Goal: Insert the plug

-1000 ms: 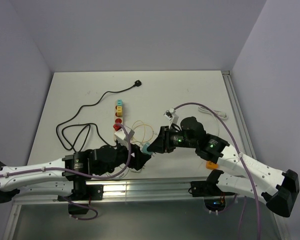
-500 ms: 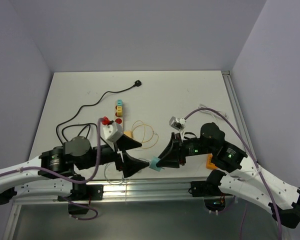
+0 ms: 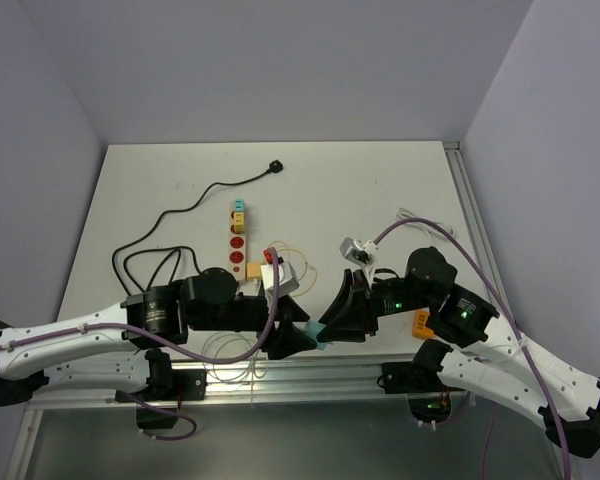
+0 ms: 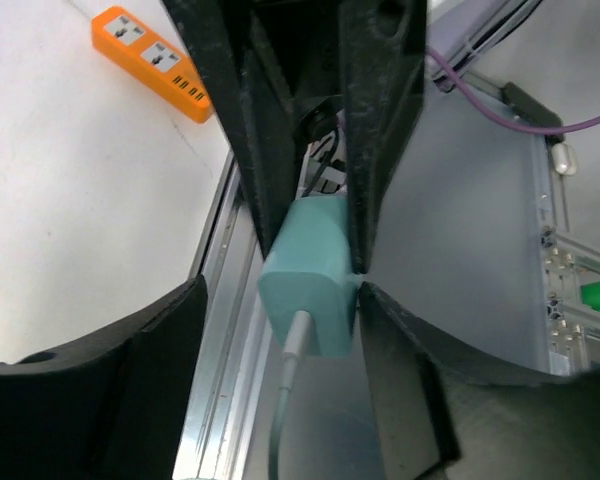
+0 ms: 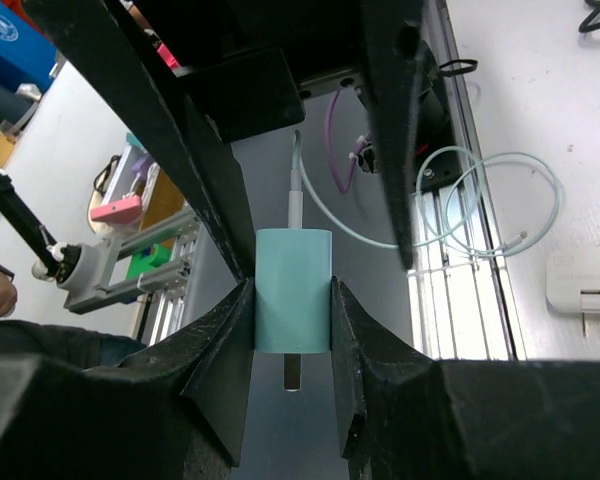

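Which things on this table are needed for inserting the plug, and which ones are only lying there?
For the job:
- teal USB charger, clamped in the right gripper
- its pale cable
- multicoloured power strip, probably the socket

Lying about:
- orange power strip, though it may be an alternative socket
- white plug adapter
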### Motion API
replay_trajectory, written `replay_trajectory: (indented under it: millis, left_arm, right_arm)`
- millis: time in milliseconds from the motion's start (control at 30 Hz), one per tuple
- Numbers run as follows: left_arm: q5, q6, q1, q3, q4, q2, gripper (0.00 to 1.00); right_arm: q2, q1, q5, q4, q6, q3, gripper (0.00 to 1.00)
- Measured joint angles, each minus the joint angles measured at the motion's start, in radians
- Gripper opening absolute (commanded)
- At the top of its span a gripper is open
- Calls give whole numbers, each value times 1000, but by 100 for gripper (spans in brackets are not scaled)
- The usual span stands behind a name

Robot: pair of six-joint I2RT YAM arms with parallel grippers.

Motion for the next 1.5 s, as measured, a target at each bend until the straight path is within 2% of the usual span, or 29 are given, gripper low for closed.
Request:
replay_trajectory:
  millis: [367,600,633,667,700,733,767,933,967,1033,1067,1100,1167,1333,1500]
  left_arm:
    - [86,-7,39,0,31,-8,56]
    - [165,-22,46,0,50,19,58]
    - [175,-23,48,0,51,19,56]
    - [188,-26,52,0,53,19,43]
    - [197,-32,56,0,55,19,36]
    - [207,-34,64,-1,53,19,13]
    - [219,-52,72,-1,51,19,0]
    - [255,-79,103,-2,64,15,0]
    - [255,-81,106,-2,63,14,0]
    - [248,-85,117,-2,58,11,0]
    - [244,-95,131,-2,52,6,0]
    - [241,-102,143,-2,48,0,0]
    - [213,-114,208,-2,11,-25,0]
    - [145,-142,507,-8,-119,-92,0]
    - [97,-143,715,18,-279,-30,0]
  right_arm:
    - [-5,2,2,2,0,0,0]
    - [-5,6,4,16,1,0,0]
    - [-5,7,5,19,1,0,0]
    - [-5,7,6,22,1,0,0]
    - [-5,8,6,24,2,0,0]
    - [-5,9,2,29,5,0,0]
    - [-5,11,6,30,-2,0,0]
    - [-5,11,35,39,-5,0,1]
    - [-3,13,45,37,-5,2,7]
    - [5,13,71,15,-11,17,36]
    - [12,16,93,1,-19,28,55]
    - [16,18,119,-11,-19,40,99]
    - [19,19,208,-74,-28,68,100]
    - [-4,8,455,-246,-16,91,100]
    - [-12,-41,695,-391,43,104,100]
